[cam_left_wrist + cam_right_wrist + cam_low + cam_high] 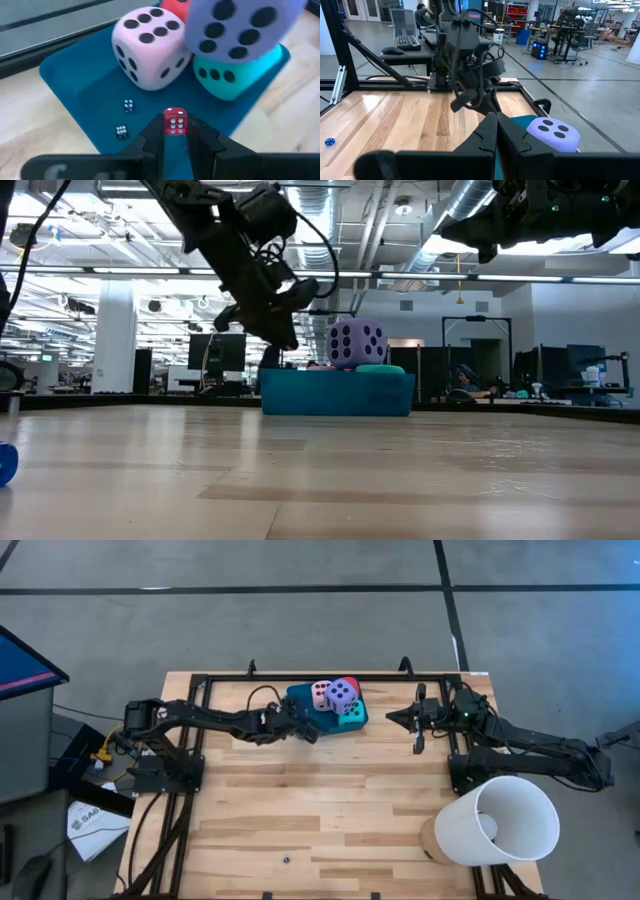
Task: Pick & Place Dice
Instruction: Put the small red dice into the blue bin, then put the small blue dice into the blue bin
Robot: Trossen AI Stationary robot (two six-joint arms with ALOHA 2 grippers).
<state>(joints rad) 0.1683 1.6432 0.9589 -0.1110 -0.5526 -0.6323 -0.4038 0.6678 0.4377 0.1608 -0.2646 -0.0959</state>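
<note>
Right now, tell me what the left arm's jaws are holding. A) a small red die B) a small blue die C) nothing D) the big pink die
A: in the left wrist view, the left gripper has its jaws closed on a small red die with white pips, held over the teal tray, while the big pink die sits untouched on that tray.
</note>
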